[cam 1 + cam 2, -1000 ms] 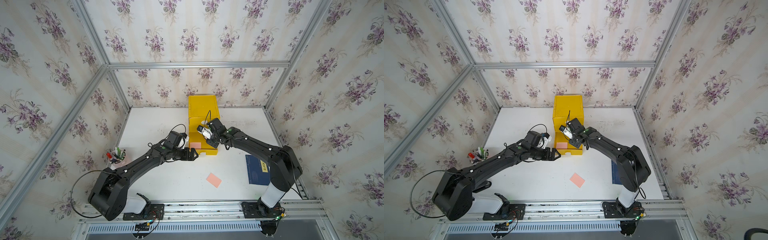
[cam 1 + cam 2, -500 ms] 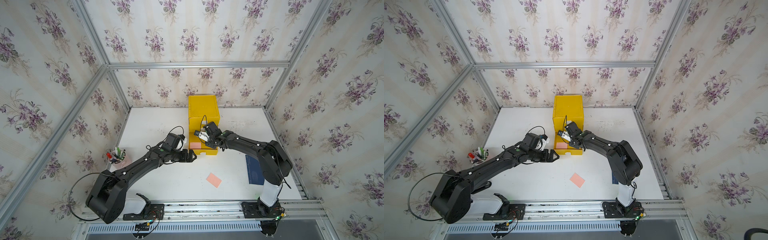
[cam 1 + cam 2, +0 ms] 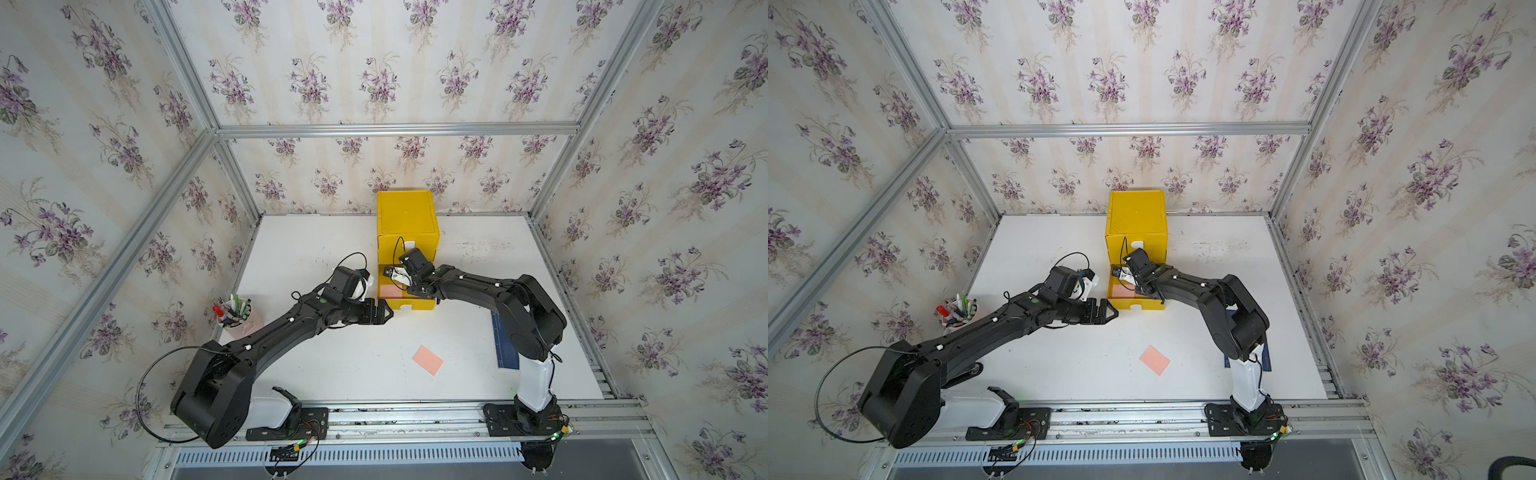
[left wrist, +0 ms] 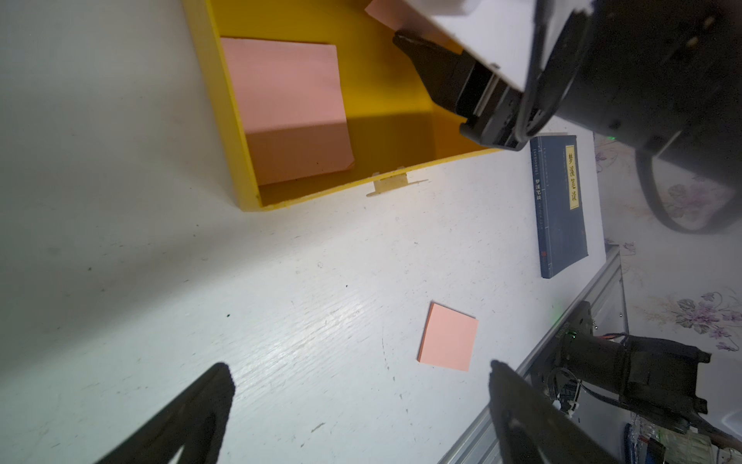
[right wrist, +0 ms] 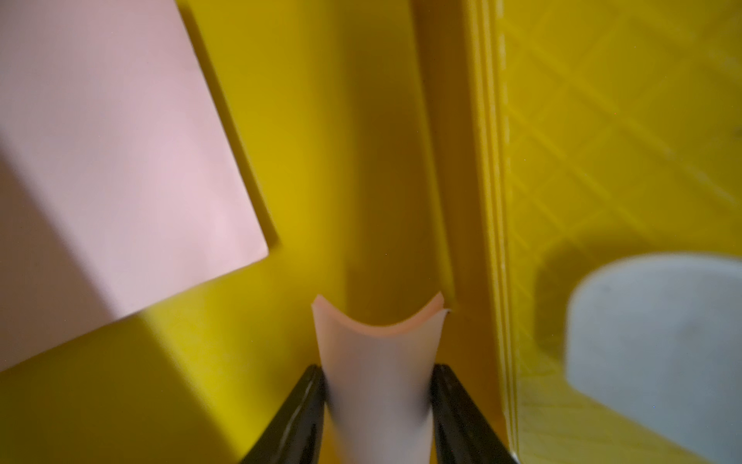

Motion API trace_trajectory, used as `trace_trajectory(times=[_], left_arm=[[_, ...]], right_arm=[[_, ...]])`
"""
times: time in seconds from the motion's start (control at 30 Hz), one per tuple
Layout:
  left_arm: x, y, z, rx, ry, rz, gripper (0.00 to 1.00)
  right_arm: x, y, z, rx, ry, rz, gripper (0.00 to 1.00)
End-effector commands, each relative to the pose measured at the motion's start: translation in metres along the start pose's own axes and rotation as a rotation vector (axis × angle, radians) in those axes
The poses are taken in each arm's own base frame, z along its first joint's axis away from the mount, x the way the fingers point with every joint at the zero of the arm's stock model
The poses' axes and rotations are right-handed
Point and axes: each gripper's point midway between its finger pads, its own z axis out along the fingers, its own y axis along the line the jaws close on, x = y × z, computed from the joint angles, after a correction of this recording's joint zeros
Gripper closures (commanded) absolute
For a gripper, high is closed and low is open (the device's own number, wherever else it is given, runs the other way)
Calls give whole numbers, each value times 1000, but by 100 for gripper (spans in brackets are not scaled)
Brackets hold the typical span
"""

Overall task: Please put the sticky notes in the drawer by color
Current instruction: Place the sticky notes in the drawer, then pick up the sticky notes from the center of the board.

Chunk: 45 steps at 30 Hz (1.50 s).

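Observation:
The yellow drawer (image 3: 407, 224) chest stands at the table's back, its bottom drawer (image 4: 361, 188) pulled out. One pink sticky note (image 3: 390, 291) (image 4: 289, 104) (image 5: 120, 160) lies flat inside it. My right gripper (image 5: 377, 385) reaches down into that open drawer and holds a second pink note (image 5: 377, 341), which curls between the fingers. A third pink note (image 3: 428, 360) (image 3: 1154, 360) (image 4: 449, 336) lies on the table in front. My left gripper (image 3: 384, 311) (image 4: 359, 373) hovers open and holds nothing by the drawer's front left corner.
A dark blue book (image 4: 560, 205) (image 3: 505, 345) lies at the right edge, partly behind the right arm. A cup of pens (image 3: 237, 316) stands at the left edge. The white tab (image 5: 658, 341) of a shut drawer shows just above the open one.
My right gripper has moved left and lower over the open drawer, still holding the pink note, and the arm's elbow has drawn in. The left arm has barely shifted.

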Motion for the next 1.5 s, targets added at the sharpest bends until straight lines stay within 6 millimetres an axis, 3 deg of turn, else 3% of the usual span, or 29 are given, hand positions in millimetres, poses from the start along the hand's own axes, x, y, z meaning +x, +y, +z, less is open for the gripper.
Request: trace_trajectory(times=[0.0,0.4,0.6,0.7,0.87,0.97,1.1,1.13,1.2,1.3,1.47], left_arm=[[-1,-2,0,12,-4,12,3],[-4,-5,-3,21,-3,13,3],[-5,-7,-8,21,-11,15,3],[-5,-8,-9,20,-12,11,2],[-6,-11,-13,30,-19,16,2],[-4,-12,-16,37,-20,17,3],[0,-18,-17,74,-10,17,3],[1,-18,-18,79,-7,18,2],[2,-17,-19,70,-7,20,2],[1,-14,-20,55,-13,15,2],[1,-15,-22,61,-16,5,2]], right_arm=[[-2,-8,2,36,3,-12,52],[-2,-19,-7,92,0,35,33],[0,-20,-7,103,5,24,31],[-10,-32,-27,99,-34,119,32],[-12,-35,-89,-6,-126,378,32],[-3,-10,-130,-181,-173,553,32],[16,41,-175,-425,-203,732,32],[22,51,-182,-464,-195,799,27],[36,72,-189,-536,-143,903,20],[51,102,-190,-622,-38,1016,19],[67,146,-180,-668,69,1058,17]])
